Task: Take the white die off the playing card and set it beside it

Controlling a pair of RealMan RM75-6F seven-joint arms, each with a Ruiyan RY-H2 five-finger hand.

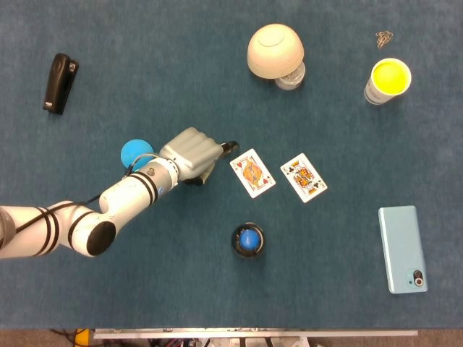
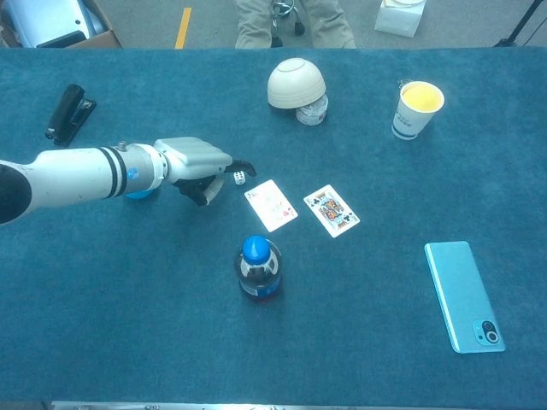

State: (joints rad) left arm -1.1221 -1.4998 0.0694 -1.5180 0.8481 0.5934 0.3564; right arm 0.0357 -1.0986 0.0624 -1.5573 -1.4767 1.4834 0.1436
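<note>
The white die lies on the blue table cloth, just left of the red-suit playing card and off it. My left hand is beside it on the left, with one dark fingertip stretched out just above the die and the thumb lower down, apart from it. Nothing sits between the fingers. In the head view the left hand reaches toward that card, and its fingertip hides the die. My right hand shows in neither view.
A second card lies right of the first. A blue-capped bottle stands in front of the cards. A blue ball sits behind my wrist. At the back are an upturned bowl, a yellow cup and a stapler; a phone lies right.
</note>
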